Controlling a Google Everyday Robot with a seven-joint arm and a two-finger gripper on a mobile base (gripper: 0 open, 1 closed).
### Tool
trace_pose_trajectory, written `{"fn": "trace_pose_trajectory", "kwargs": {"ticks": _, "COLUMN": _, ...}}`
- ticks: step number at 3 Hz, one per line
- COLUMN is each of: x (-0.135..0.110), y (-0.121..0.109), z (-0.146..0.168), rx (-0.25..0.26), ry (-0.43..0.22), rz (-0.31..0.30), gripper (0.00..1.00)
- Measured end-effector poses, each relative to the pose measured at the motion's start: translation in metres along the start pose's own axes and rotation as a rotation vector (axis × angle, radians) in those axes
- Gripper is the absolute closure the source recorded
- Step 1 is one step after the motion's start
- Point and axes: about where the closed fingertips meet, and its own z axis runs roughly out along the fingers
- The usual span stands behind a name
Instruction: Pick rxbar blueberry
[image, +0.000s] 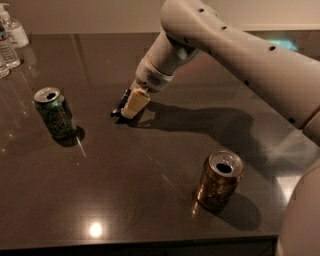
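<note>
there, right of the green can (55, 112), the gripper (131, 104) was at the rxbar blueberry (119, 110) (its hold i couldn't tell); a shallow edge-catch might drop it.

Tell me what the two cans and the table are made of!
Green can: probably thin metal with a glossy printed side; its silvery top rim glints. Brown-orange can: likely the same, with a bright silver lid. Table: dark polished top, maybe stone or laminate; it mirrors a lamp spot. The gripper is down at the tabletop, apart from both cans.
</note>
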Motion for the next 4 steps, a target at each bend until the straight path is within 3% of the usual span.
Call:
{"fn": "trace_pose_trajectory", "kwargs": {"ticks": 1, "x": -0.007, "y": 0.012, "z": -0.030, "rx": 0.000, "ry": -0.025, "rz": 0.002, "gripper": 1.00}}
{"fn": "trace_pose_trajectory", "kwargs": {"ticks": 2, "x": -0.016, "y": 0.020, "z": -0.071, "rx": 0.008, "ry": -0.064, "rz": 0.013, "gripper": 1.00}}
{"fn": "trace_pose_trajectory", "kwargs": {"ticks": 3, "x": -0.035, "y": 0.032, "z": -0.142, "rx": 0.019, "ry": -0.146, "rz": -0.019, "gripper": 1.00}}
{"fn": "trace_pose_trajectory", "kwargs": {"ticks": 4, "x": -0.036, "y": 0.032, "z": -0.143, "rx": 0.020, "ry": -0.149, "rz": -0.020, "gripper": 1.00}}
